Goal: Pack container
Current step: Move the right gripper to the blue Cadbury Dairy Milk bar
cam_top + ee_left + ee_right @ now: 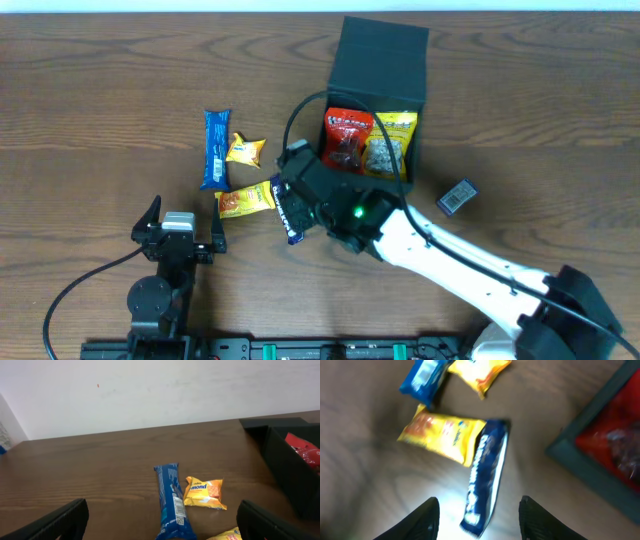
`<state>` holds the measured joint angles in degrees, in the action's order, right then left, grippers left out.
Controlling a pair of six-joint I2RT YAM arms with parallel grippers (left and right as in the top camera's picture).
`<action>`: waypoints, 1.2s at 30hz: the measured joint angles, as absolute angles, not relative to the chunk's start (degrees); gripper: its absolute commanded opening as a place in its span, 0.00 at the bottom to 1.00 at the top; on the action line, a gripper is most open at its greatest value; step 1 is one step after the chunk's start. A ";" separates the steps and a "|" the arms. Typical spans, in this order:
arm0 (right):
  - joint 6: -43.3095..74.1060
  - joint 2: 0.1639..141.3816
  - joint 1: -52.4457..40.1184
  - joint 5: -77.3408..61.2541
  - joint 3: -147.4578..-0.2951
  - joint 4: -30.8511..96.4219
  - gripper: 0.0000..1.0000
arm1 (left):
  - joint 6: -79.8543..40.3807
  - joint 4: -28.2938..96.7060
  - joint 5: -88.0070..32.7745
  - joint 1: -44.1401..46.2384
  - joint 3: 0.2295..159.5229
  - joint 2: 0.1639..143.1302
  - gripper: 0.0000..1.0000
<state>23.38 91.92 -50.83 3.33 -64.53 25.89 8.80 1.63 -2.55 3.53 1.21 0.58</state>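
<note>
Our right gripper (479, 517) hangs half open and empty over the dark blue packet (485, 470). We should pinch its middle, then carry it toward 1 o'clock into the container (383, 55). Our left gripper (180, 228) is wide open, empty

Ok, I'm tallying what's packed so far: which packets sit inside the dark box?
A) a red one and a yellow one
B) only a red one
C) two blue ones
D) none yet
A: in the overhead view the container holds a red packet and a yellow packet side by side.
</note>
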 measured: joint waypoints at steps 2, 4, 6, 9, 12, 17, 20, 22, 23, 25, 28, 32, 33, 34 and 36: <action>22.98 92.75 -49.54 2.90 -64.53 25.10 0.58 | 8.82 1.63 -2.55 3.53 1.21 0.58 0.95; 22.52 93.47 -47.83 0.93 -64.53 24.08 0.63 | 8.82 1.63 -2.55 3.53 1.21 0.58 0.95; 22.31 93.97 -46.61 -1.37 -64.53 22.83 0.64 | 8.82 1.63 -2.55 3.53 1.21 0.58 0.95; 22.28 95.50 -45.87 -3.68 -64.53 22.20 0.66 | 8.80 1.63 -2.55 3.53 1.21 0.58 0.95; 22.31 98.00 -45.87 -5.74 -64.53 22.00 0.66 | 8.80 1.63 -2.55 3.53 1.21 0.58 0.95; 22.37 101.25 -45.87 -7.40 -64.53 21.58 0.64 | 8.80 1.63 -2.55 3.53 1.21 0.58 0.95; 22.37 101.62 -45.87 -7.92 -64.53 21.56 0.63 | 8.80 1.63 -2.55 3.53 1.21 0.58 0.95; 22.37 101.62 -45.87 -8.16 -64.53 21.47 0.62 | 8.80 1.63 -2.55 3.53 1.21 0.58 0.95; 22.37 101.65 -45.87 -8.19 -64.53 21.47 0.62 | 8.80 1.63 -2.55 3.53 1.21 0.58 0.95; 22.37 101.65 -45.95 -8.21 -64.53 21.28 0.61 | 8.82 1.63 -2.55 3.53 1.21 0.58 0.95; 22.35 101.91 -46.50 -8.19 -64.53 20.45 0.61 | 8.82 1.65 -2.55 3.53 1.21 0.58 0.96; 22.33 103.74 -47.70 -7.99 -64.53 19.55 0.59 | 8.80 1.63 -2.55 3.53 1.21 0.58 0.95; 22.33 104.42 -47.97 -7.97 -64.53 19.53 0.59 | 8.80 1.63 -2.55 3.53 1.21 0.58 0.95; 22.33 105.14 -48.10 -7.97 -64.53 19.53 0.58 | 8.80 1.63 -2.55 3.53 1.21 0.58 0.95; 22.33 106.43 -48.14 -7.86 -64.53 19.57 0.56 | 8.80 1.65 -2.55 3.53 1.21 0.58 0.95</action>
<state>22.33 106.43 -48.14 -7.86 -64.53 19.57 8.80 1.65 -2.55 3.53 1.21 0.58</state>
